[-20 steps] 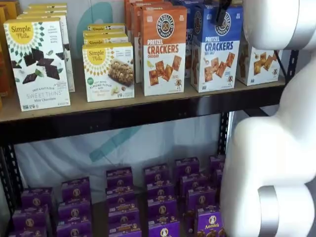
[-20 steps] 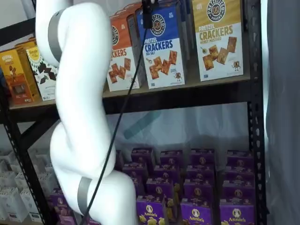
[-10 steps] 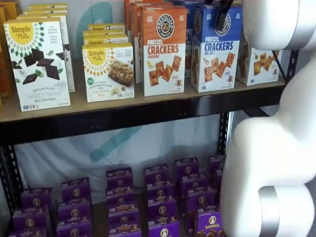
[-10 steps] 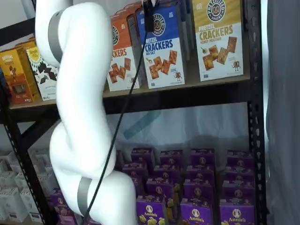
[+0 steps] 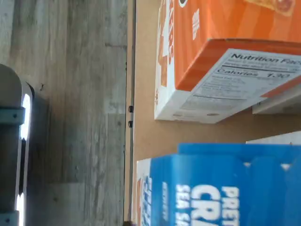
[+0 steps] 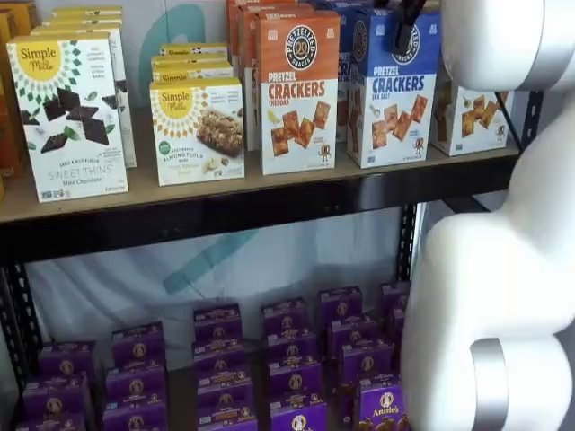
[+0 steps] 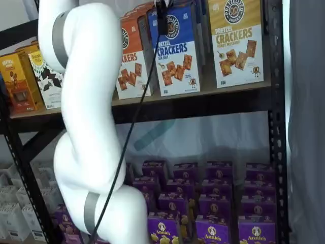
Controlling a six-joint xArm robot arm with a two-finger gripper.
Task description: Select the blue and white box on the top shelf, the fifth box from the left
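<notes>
Black gripper fingers (image 6: 406, 27) hang over the upper front of the blue and white box (image 6: 393, 88), seen in both shelf views; whether they are spread or closed cannot be told. That box stands upright on the top shelf (image 6: 225, 193), just beside the orange Cheddar box (image 6: 298, 90), with the yellow crackers box (image 7: 236, 40) on its other side.

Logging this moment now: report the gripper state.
Gripper: cannot tell; only dark fingers show in front of the blue and white box, no clear gap or grasp.
</notes>
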